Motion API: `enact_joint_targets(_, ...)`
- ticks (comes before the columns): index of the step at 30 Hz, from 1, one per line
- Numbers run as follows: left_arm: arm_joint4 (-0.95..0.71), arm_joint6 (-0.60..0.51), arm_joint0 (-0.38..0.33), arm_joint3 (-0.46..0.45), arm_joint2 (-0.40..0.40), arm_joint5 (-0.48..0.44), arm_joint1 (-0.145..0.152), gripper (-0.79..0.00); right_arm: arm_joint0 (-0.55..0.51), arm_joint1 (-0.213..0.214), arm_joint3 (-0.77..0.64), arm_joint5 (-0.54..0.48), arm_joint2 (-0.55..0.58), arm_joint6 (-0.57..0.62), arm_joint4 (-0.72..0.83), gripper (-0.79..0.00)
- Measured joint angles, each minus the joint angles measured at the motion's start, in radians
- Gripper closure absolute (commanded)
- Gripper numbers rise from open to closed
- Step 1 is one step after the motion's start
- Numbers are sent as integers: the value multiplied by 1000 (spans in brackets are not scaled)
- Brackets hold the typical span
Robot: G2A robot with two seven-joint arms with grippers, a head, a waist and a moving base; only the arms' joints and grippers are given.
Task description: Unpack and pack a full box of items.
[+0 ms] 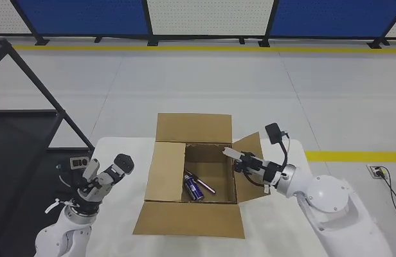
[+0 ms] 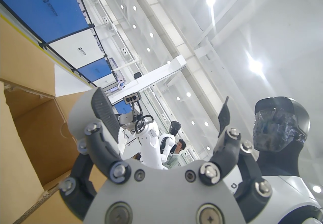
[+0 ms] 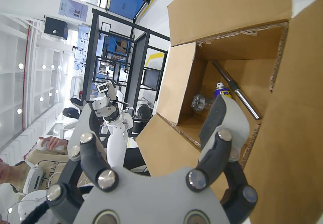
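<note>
Three items lie inside the open box (image 1: 193, 127): a blue spray can (image 1: 194, 187), a metal rod (image 3: 236, 89) just beside it, and a clear bottle (image 3: 200, 103) against one wall. We see the right hand (image 1: 235, 160) released and empty, poised at the box's right flap above the opening. The left hand (image 1: 108, 166), likewise spread and empty, hangs over the tabletop (image 1: 121, 205), well apart from the box. We judge unpacking to be the step in hand. The next move calls for dipping past the raised flap and closing on the can or rod without snagging cardboard.
</note>
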Motion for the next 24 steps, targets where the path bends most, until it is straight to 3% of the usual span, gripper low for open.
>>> enact_joint_targets(16, -36, -5, 27, -18, -35, 2, 4, -785, 21, -4, -3, 10, -20, 2, -5, -785)
enact_joint_targets(20, 0, 50, 9, -24, -23, 40, 3, -785, 99, -22, -15, 0, -148, 67, -85, -785)
enact_joint_targets(24, 29, 79, -18, -7, -24, 64, 5, -785, 245, -64, 90, 14, -298, 105, -86, -785)
